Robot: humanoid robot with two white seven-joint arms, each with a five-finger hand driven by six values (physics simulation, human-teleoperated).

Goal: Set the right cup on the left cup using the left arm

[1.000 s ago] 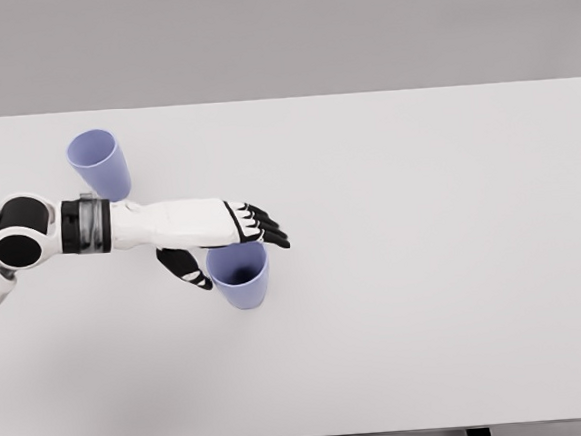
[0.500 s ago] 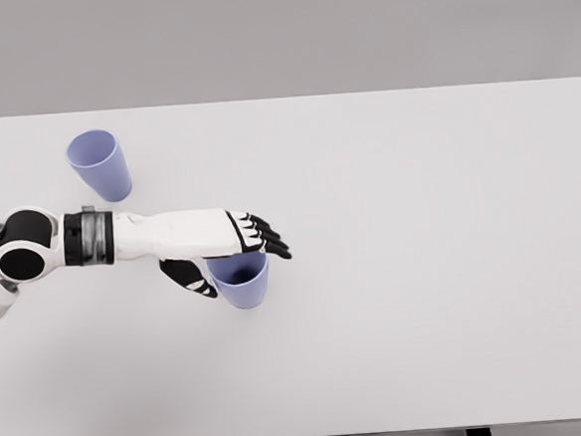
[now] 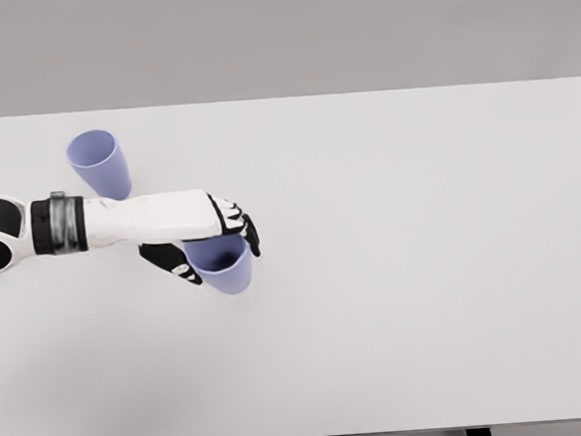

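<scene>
Right cup [image 3: 222,267], lavender, gripped near its rim between thumb and curled fingers of the left hand [image 3: 209,246], right of and nearer than the upright left cup [image 3: 99,163] on the white surface [image 3: 424,269]; risk: shallow rim grip lets it tilt or slip in transit.

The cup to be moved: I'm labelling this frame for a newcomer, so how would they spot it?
On the white table, look at the left side, where the white arm comes in. The right cup sits in the left robot hand, fingers curled around it; the left cup stands alone farther back.
</scene>
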